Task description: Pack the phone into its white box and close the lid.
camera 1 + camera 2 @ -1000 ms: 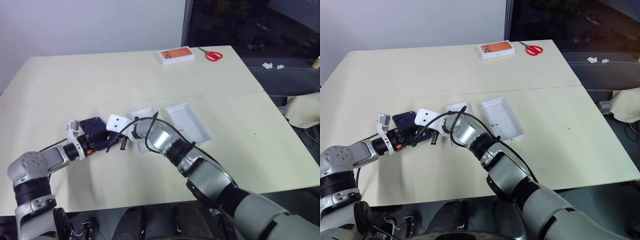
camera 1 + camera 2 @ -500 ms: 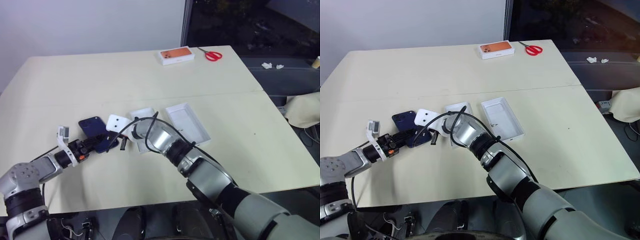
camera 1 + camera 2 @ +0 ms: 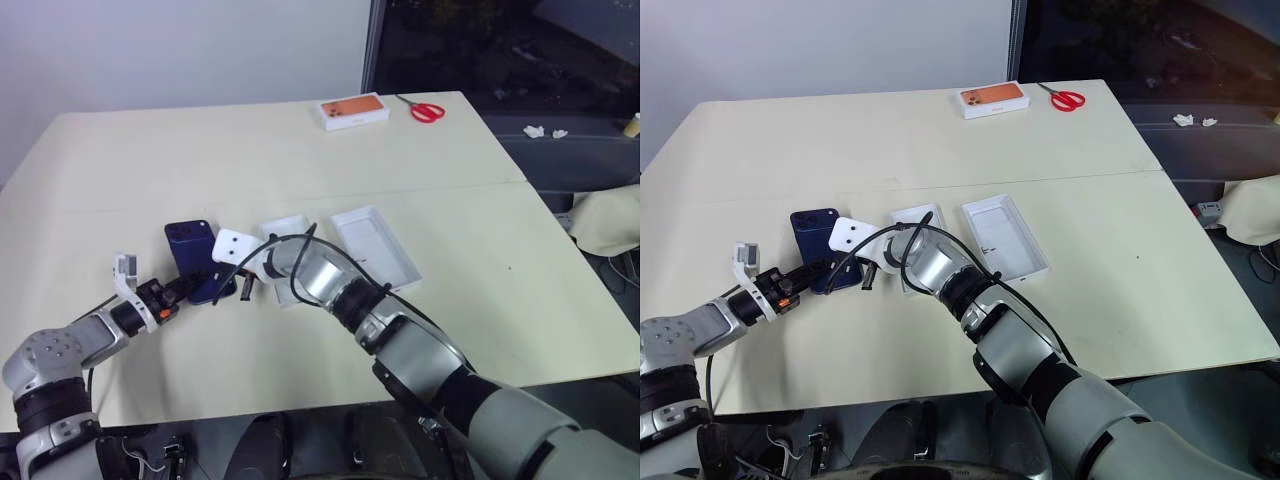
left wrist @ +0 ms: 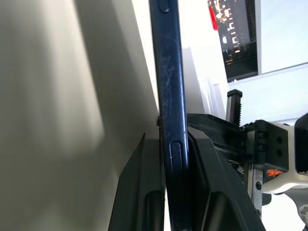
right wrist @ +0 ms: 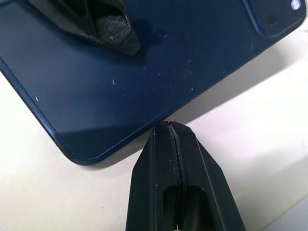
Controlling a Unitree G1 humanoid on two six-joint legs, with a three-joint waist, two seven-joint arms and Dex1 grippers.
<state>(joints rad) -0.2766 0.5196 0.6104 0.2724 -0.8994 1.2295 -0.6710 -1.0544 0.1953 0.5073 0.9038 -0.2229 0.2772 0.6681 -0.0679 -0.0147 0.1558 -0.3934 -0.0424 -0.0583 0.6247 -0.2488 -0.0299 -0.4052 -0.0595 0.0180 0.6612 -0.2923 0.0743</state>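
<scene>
The left end effector [image 3: 205,285] has its two black fingers clamped narrow on the near end of the phone [image 3: 195,258], which lies glossy back up on the bench [image 3: 300,160] toward nine o'clock of the white box [image 3: 285,258]. The right end effector [image 5: 169,132] is pinched fully together with its tips just beside the phone's long edge. The lid [image 3: 374,243] lies open side up at the box's three o'clock, just beside it.

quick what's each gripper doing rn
left gripper: shut on the phone
right gripper: shut, holding nothing
</scene>
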